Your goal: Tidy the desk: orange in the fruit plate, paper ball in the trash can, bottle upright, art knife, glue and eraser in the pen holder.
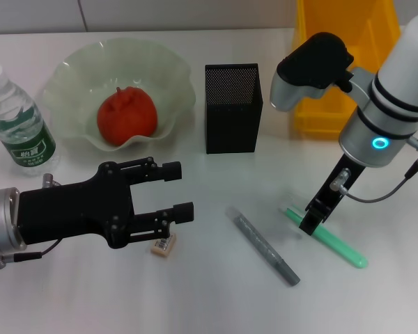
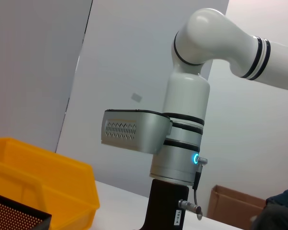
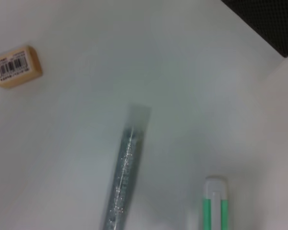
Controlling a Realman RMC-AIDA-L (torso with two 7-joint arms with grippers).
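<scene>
Now the right gripper (image 1: 312, 224) is hanging low over the table (image 1: 216, 292), its tip touching or just above the far-left end of the green-and-white stick (image 1: 329, 240); whether its fingers are apart or together I cannot tell. That stick is lying flat, its long axis running from the gripper away to the near right. Just to the left, the grey glitter tube (image 1: 266, 248) is lying nearly parallel, slanting from far left to near right, clearly apart from the green one. The right arm is plainly the nearer one to both, so a pick here looks like its job, with the fingers needing to straddle the stick across that slant.

Further left, the left gripper (image 1: 175, 191) is hovering with fingers spread apart, holding nothing, and the eraser (image 1: 164, 245) is sitting on the table just below its lower finger, nearer to this arm. The pen holder (image 1: 233, 108) is standing upright at the far side, between the two arms.
</scene>
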